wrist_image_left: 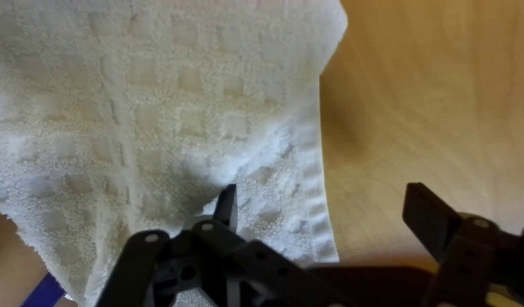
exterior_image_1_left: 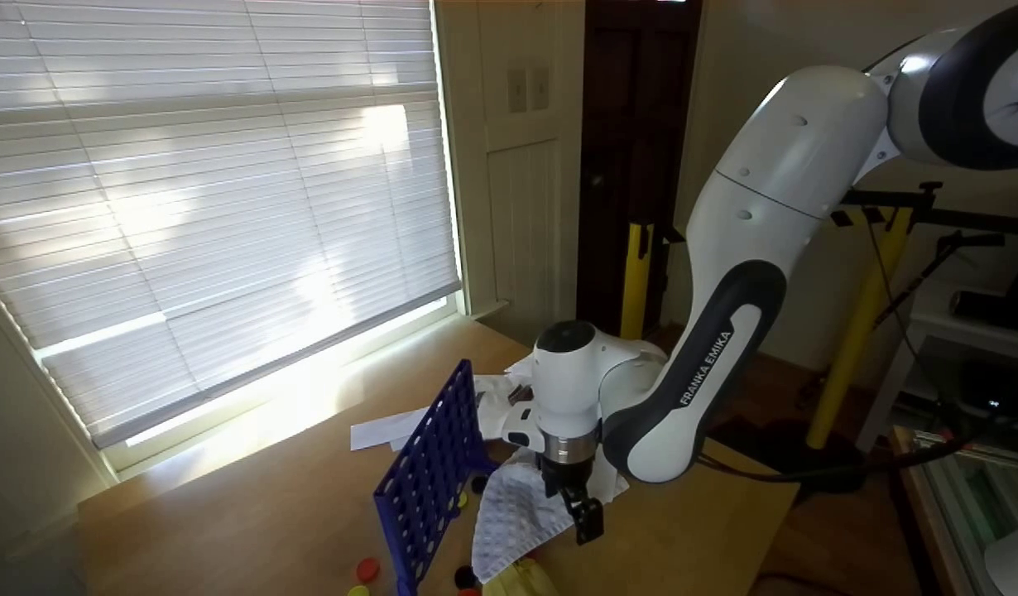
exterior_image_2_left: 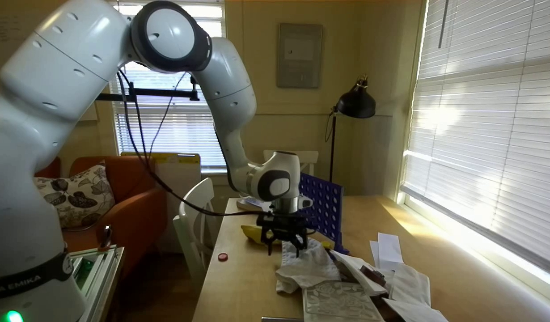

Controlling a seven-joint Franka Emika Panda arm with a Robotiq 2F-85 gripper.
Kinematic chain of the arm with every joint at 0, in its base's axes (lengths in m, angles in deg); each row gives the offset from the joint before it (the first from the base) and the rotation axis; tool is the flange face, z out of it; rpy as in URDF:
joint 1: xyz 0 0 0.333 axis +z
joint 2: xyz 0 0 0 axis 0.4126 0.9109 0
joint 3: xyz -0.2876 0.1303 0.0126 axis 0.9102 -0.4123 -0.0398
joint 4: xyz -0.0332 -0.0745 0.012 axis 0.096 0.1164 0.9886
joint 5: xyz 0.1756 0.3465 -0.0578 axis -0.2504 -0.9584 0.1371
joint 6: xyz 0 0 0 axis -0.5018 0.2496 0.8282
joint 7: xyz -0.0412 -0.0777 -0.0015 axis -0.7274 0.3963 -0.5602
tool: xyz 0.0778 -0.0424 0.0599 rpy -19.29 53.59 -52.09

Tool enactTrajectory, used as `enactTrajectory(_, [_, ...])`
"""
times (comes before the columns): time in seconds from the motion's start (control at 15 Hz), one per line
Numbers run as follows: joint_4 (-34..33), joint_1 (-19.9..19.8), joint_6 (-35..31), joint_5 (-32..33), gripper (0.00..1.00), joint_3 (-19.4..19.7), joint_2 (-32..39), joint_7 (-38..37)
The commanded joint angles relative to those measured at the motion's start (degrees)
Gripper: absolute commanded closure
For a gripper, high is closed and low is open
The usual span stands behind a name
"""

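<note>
Left to right in an exterior view: blue game frame [exterior_image_1_left: 430,478] upright; white towel [exterior_image_1_left: 517,507] rumpled beside it on the table [exterior_image_1_left: 252,530], not yet gripped. Rightmost, gripper [wrist_image_left: 321,194]: fingers wide apart over the towel's edge, holding nothing; contact unclear.

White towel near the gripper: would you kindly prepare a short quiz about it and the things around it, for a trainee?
1. True or false: the gripper is open.
2. Which thing stands beside the white towel? A) pillow B) blue rack C) armchair
3. In the wrist view, the towel shows behind one finger; what shows behind the other finger's tip?
Key: 1. True. 2. B. 3. The wooden table.
</note>
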Motion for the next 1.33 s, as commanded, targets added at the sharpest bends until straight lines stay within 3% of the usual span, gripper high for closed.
enactTrajectory(0.0, [-1.9, 0.0, 2.1, 0.6, 0.15, 0.0, 1.5, 0.1])
enactTrajectory(0.07, [-2.1, 0.0, 2.3, 0.6, 0.26, 0.0, 1.6, 0.0])
enactTrajectory(0.73, [-4.2, -0.3, 7.9, -1.2, 0.97, -1.0, 2.1, -0.3])
enactTrajectory(1.13, [-5.8, -0.2, 13.2, -2.6, 0.99, -2.6, 2.7, -0.2])
enactTrajectory(1.27, [-5.7, -1.4, 14.1, -4.2, 0.99, -5.2, 2.9, 2.6])
